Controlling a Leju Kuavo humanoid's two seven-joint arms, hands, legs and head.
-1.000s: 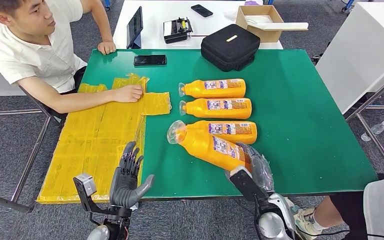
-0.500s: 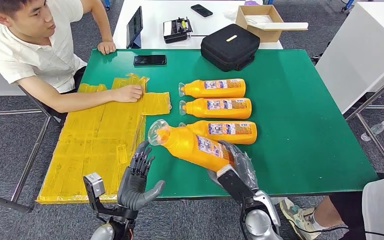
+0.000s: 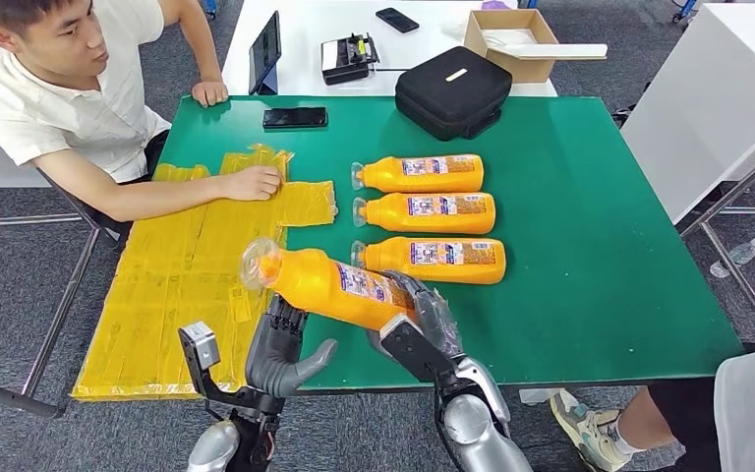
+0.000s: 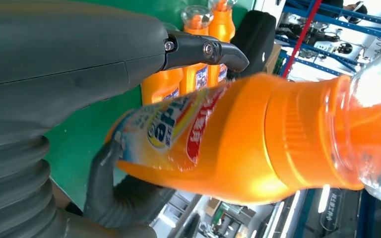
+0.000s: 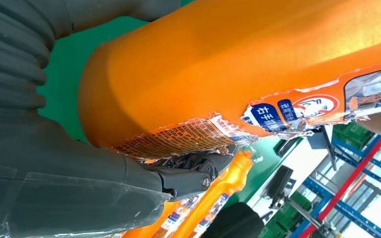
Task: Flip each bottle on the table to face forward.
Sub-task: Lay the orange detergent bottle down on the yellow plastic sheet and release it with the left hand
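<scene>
One bottle (image 3: pixel 339 285) is now in the air, and it has moved since a second ago: then it was already held up, just in front of the third bottle of the row, with its cap near the row's caps. Now it is carried toward 9 o'clock, its cap over the yellow sheets (image 3: pixel 172 295), clear of the row and tilted with the cap end higher. The left hand (image 3: pixel 277 346) has also come up from beside the table edge and now sits just under the bottle's cap end.

For the task I judge this means the fourth bottle is in the middle of its turn: the right hand brings it to the left hand so that it can be rotated or passed over. Three bottles (image 3: pixel 431 218) lie flat in a row at about 2 o'clock from the held one, caps to 9 o'clock, labels up; they look already done.

The right hand (image 3: pixel 423 320) grips the bottle's base end, fingers wrapped around it; the right wrist view shows the fingers against the torn label. The left hand has its fingers spread and thumb out, not closed. In the left wrist view the dark finger (image 4: pixel 104 163) touching the bottle is the right hand's; the left hand does not yet support or grasp it. A person (image 3: pixel 69 98) sits at 10 o'clock with a hand on the sheets.
</scene>
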